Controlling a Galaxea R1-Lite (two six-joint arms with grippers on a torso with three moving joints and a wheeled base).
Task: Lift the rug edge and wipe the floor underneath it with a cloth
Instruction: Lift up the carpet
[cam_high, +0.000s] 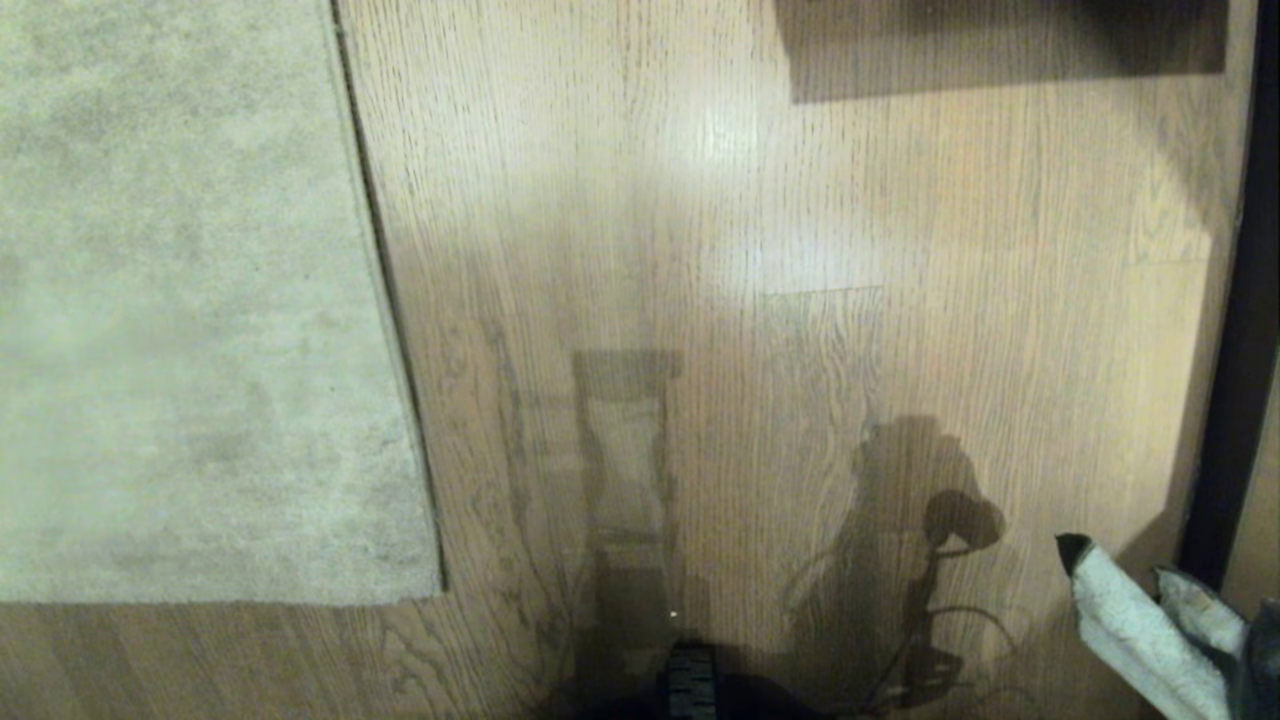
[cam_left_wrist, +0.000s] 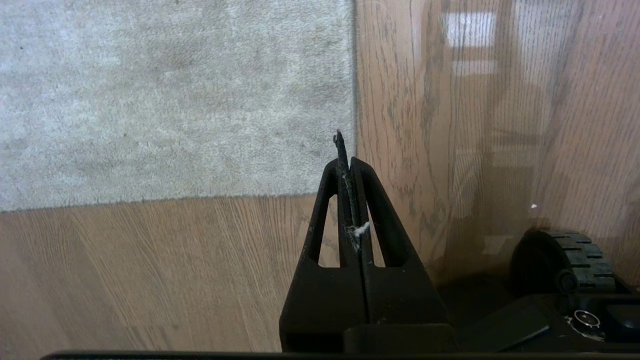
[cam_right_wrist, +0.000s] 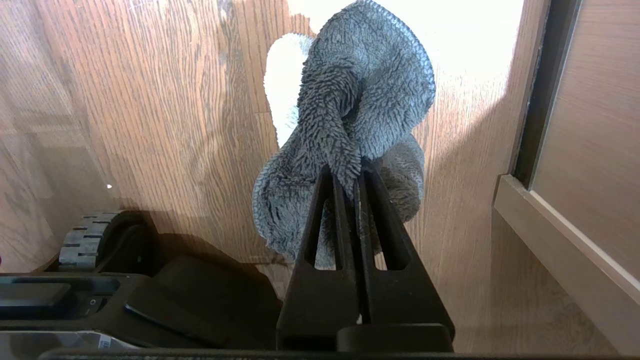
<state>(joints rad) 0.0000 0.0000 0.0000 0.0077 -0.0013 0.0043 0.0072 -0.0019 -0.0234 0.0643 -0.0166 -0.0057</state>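
While the rug edge (cam_high: 385, 300) lay flat on the floor (cam_high: 700, 250), the right gripper (cam_right_wrist: 350, 172) hung above bare planks, clamped on the cloth (cam_right_wrist: 360, 100); the left gripper (cam_left_wrist: 348, 162) was pressed together, empty; no writing was legible

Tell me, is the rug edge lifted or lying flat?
Flat. The rug edge lies on the floor along its whole visible length, no backing showing; the left gripper is shut, apart from it.
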